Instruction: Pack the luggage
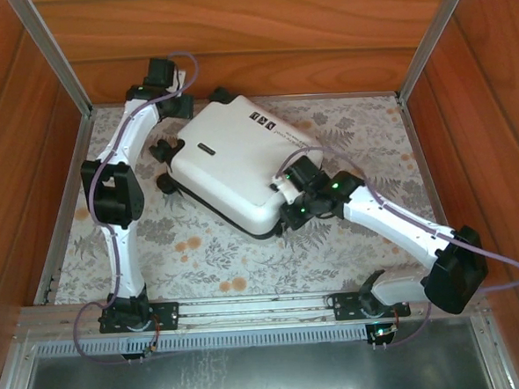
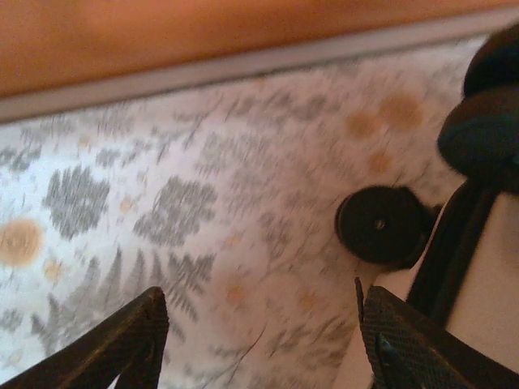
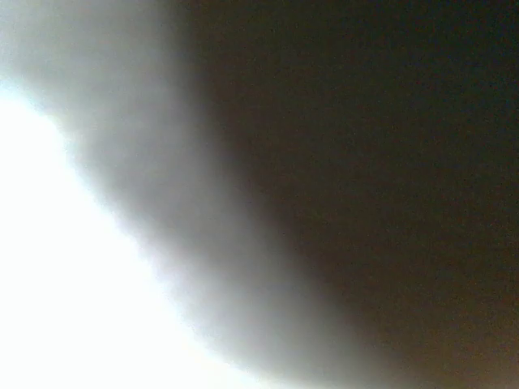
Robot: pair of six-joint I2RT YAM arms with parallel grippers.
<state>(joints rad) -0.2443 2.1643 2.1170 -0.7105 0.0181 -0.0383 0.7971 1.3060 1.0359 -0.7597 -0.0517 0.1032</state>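
You have the closed luggage [image 1: 231, 165] lying flat mid-table, wheels [image 1: 162, 153] at its 9 o'clock side. Your left gripper [image 2: 259, 308] hangs wide and empty near its 11 o'clock corner. Your right gripper [image 1: 287, 188] is at its 4 o'clock edge, and I cannot tell how its jaws stand.

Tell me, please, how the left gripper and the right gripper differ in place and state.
The left gripper is by a wheel at the far left corner of the luggage; the right gripper is at its near right edge. The left gripper's jaws stand open, nothing between them; the right gripper's state cannot be told. Both are black and close to the closed white luggage.
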